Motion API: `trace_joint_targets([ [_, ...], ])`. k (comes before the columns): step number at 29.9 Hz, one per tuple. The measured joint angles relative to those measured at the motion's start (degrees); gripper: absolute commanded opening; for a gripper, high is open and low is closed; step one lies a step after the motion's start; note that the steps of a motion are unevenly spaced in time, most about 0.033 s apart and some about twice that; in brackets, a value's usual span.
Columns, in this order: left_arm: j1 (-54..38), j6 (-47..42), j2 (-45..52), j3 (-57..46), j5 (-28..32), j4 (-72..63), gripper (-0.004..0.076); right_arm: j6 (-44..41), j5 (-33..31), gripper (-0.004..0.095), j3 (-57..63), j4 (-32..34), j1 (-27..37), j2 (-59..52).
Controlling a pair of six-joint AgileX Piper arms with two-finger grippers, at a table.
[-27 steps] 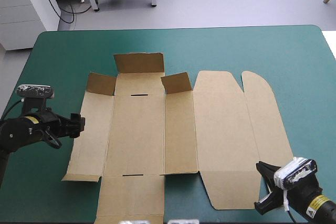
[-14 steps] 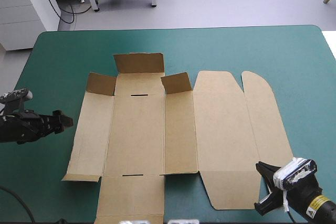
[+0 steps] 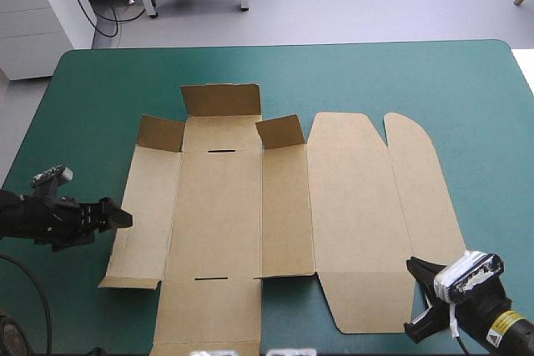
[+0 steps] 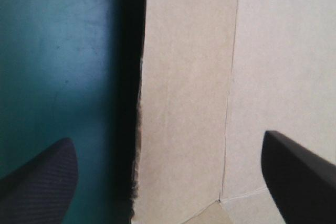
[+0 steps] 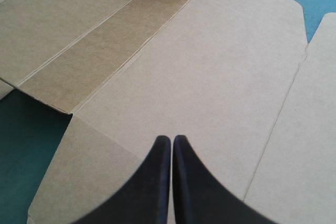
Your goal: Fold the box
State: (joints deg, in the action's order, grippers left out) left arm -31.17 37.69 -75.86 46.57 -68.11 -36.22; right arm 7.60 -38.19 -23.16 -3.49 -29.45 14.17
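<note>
The box [image 3: 275, 223] lies opened out in the middle of the teal-green tabletop [image 3: 100, 89], almost wholly flat. Only three small flaps at its far end stand up: the back flap [image 3: 221, 99] and the two corner tabs [image 3: 160, 132] beside it. The broad lid panel [image 3: 350, 214] and its rounded outer flap [image 3: 425, 189] lie flat toward my right side.

My left hand [image 4: 167, 140] is low at the box's left edge, fingers spread wide. The raw edge of the left side panel [image 3: 146, 214] runs between them, with one finger over bare cover and the other over board. A dark shadow runs along that edge, so I judge it sits slightly proud of the tabletop. I am not gripping anything.

My right hand [image 5: 172, 140] has its fingers pressed together into one point and holds nothing. It sits over the near corner of the lid panel, aimed across the board. I cannot tell whether it touches the board.

I take this as the very start: the side walls are not yet raised, and the left wall is the one in hand. Next I need one finger under that edge and the other on top. Then I pinch and swing the panel up along its crease, without dragging the whole sheet sideways. My right hand could press down to hold the sheet in place.
</note>
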Motion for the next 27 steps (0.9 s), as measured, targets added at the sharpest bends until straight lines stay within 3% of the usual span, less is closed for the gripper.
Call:
trace_joint_targets([
  [10, 7.95, 0.45, -1.02, -3.49, 0.48, 2.34, 0.0646, 0.00, 0.00, -0.0002, 0.00, -0.05, 0.00, 0.00],
  [14, 9.20, 0.28, -1.80, -3.61, 0.41, 2.28, 0.0594, 0.07, 0.00, -0.0002, 0.00, -0.05, 0.00, 0.00],
  [17, 9.20, 0.23, -1.98, -3.61, 0.79, 2.15, 0.0461, 0.14, 0.00, -0.0002, 0.00, -0.05, 0.00, 0.00],
  [19, 9.20, 0.23, -1.98, -3.61, 0.98, 2.18, 0.0311, 0.14, 0.00, -0.0002, 0.00, -0.05, 0.00, 0.00],
  [22, 9.20, 0.28, -1.98, -3.61, 1.32, 2.95, -0.0001, 0.18, 0.00, -0.0002, 0.00, -0.05, 0.00, 0.00],
  [27, 9.20, 0.93, -1.98, -3.61, 0.64, 2.17, -0.0008, 0.18, 0.00, -0.0002, 0.00, -0.05, 0.00, 0.00],
])
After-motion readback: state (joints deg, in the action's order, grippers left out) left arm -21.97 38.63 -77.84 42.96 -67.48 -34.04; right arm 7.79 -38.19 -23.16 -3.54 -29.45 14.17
